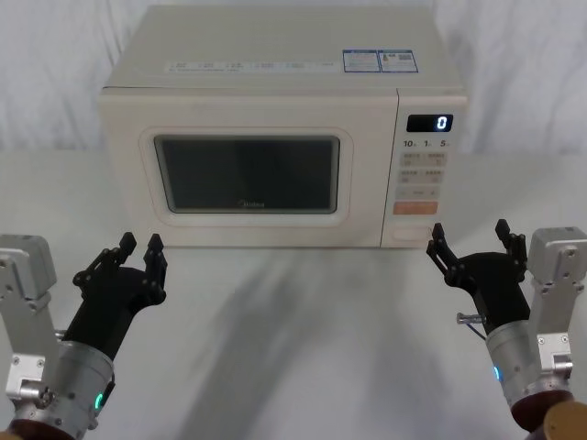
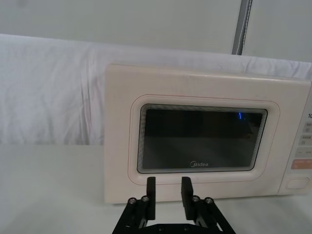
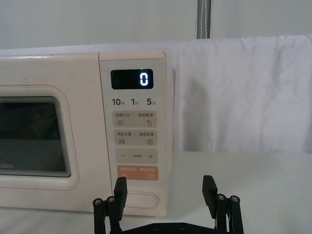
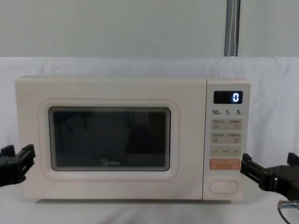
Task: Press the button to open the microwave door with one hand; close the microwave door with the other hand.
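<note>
The left end effector (image 1: 136, 247) hovers low over the counter (image 1: 293, 321), fingers apart, the shut microwave door (image 1: 248, 174) just ahead of it — likely staged to push that door closed later. The right end effector (image 1: 470, 243), fingers wide apart, faces the button (image 3: 141, 200) straight ahead and slightly to its left — probably lined up to press. White cloth covers the counter and drapes behind.
</note>
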